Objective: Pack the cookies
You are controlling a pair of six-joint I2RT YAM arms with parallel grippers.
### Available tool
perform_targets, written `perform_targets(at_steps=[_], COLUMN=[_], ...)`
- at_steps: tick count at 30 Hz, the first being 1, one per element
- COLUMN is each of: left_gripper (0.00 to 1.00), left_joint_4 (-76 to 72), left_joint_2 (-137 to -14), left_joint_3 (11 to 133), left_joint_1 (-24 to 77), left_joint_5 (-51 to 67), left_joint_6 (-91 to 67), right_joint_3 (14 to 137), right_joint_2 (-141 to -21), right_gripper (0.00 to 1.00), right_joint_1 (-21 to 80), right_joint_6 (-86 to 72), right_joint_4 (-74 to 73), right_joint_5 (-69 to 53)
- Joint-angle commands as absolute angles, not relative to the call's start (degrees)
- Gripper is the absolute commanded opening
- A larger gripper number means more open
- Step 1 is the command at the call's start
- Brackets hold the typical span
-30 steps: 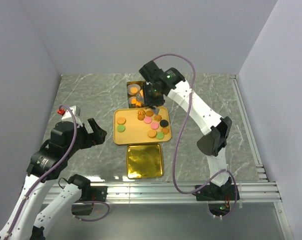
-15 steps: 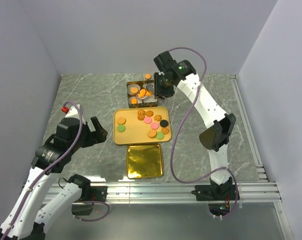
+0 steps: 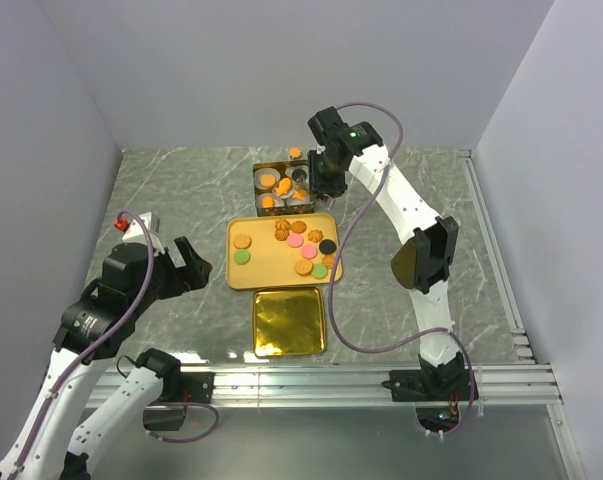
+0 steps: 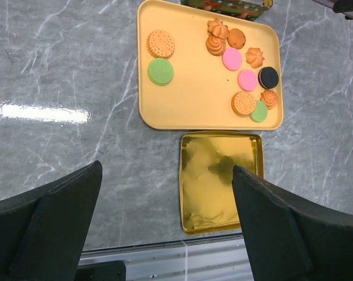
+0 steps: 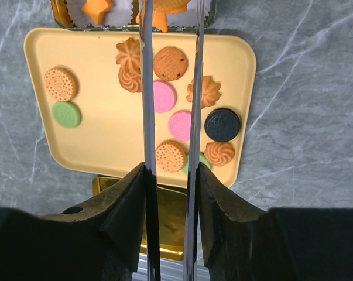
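Several cookies lie on a yellow tray: orange, green, pink and black discs and orange swirls, also in the left wrist view. More orange cookies sit in white paper cups in a dark tin behind the tray. My right gripper hangs over the tin's right part. In the right wrist view the right gripper has its thin blades narrowly apart with an orange fish-shaped cookie between them, above the tin. My left gripper is open and empty, left of the tray.
A gold square lid lies inside up in front of the tray, also in the left wrist view. One orange cookie shows at the tin's back edge. Grey walls close in the marble table; a metal rail runs along the near edge.
My right gripper has moved from over the tray's back edge to over the tin. The left arm has not moved and stays open.
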State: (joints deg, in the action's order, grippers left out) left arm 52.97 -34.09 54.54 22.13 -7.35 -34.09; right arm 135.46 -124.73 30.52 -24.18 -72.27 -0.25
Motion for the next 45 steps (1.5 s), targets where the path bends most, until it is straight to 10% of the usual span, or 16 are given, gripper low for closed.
perform_targets(at_steps=[1,45], left_gripper=[0.99,1.0], left_joint_4=[51.6,52.6], left_joint_2=[-33.7,-32.0], left_joint_3=[54.7,55.0], left_joint_1=[21.9,21.5], left_joint_5=[-7.1,-9.9], left_joint_6=[-33.9,-35.8], right_joint_3=[138.0,138.3], right_joint_2=[-125.1,-128.2], right_gripper=[0.37,0.54], right_joint_1=[29.8,28.4], right_joint_6=[-22.6,-21.2], right_joint_4=[-69.5,-69.1], right_joint_5=[-1.5,-1.9])
